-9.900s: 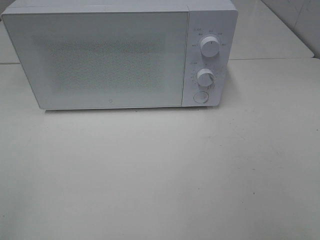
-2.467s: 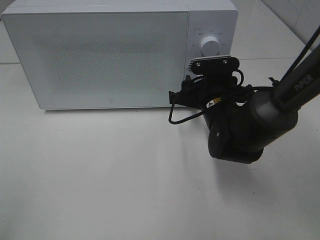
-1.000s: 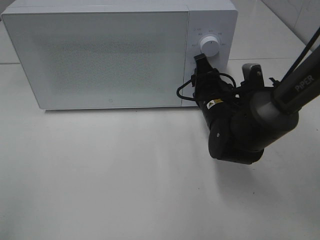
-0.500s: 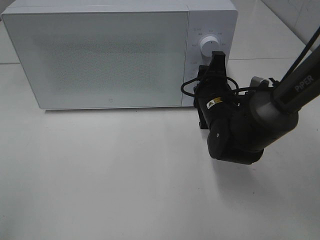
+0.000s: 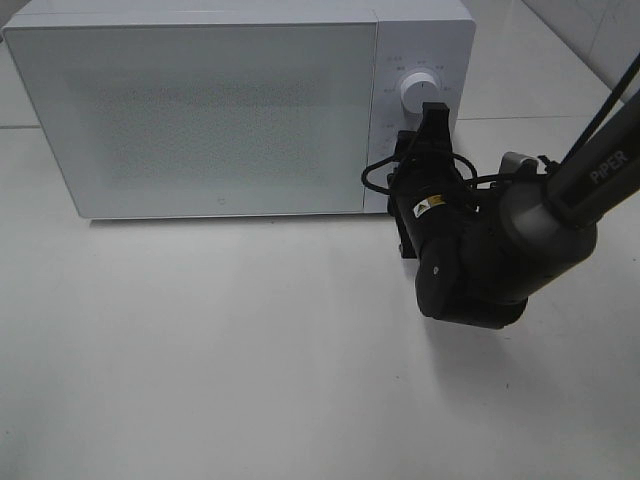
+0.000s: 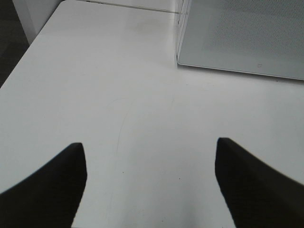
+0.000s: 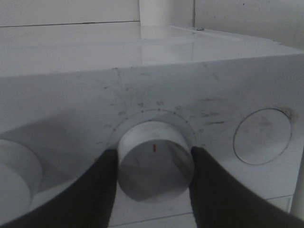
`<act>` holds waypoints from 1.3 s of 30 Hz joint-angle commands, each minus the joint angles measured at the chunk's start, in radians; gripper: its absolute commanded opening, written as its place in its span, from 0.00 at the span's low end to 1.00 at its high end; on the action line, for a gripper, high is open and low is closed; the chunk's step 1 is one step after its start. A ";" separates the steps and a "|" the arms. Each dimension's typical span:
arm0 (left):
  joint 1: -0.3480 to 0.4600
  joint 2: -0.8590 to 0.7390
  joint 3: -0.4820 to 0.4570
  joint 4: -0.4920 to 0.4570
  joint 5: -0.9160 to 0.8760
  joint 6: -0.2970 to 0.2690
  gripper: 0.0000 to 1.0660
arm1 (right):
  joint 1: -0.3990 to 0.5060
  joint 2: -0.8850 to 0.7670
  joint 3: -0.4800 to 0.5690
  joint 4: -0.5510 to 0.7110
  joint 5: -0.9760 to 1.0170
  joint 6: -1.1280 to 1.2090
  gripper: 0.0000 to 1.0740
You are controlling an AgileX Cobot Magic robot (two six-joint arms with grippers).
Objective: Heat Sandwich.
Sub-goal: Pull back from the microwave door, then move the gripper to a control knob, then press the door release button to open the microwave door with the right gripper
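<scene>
We see big white box microwave (image 5: 220,110) at back of white tabletop (image 5: 250,360), door closed. Right gripper (image 7: 152,159) up against microwave's control panel, black fingers (image 7: 102,190) pinching round white timer dial (image 7: 154,173) from both sides; small red mark on dial face. Round white button (image 7: 262,137) just beside that dial, second white knob (image 5: 419,90) higher on same panel. Left gripper (image 6: 149,142) near microwave's door-side front corner, over tabletop, fingers spread wide. Sandwich: in no view, we cannot tell where.
</scene>
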 commanded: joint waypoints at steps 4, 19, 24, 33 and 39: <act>0.002 -0.023 0.001 -0.001 -0.013 -0.006 0.67 | -0.007 -0.058 0.016 -0.110 -0.172 -0.071 0.68; 0.002 -0.023 0.001 -0.001 -0.013 -0.006 0.67 | -0.007 -0.260 0.276 -0.163 -0.172 -0.178 0.65; 0.002 -0.023 0.001 -0.001 -0.013 -0.006 0.67 | -0.007 -0.345 0.366 -0.241 -0.170 -0.271 0.65; 0.002 -0.023 0.001 -0.001 -0.013 -0.006 0.67 | -0.007 -0.496 0.543 -0.290 -0.163 -0.632 0.65; 0.002 -0.023 0.001 -0.001 -0.013 -0.006 0.67 | -0.010 -0.625 0.561 -0.504 0.043 -1.037 0.65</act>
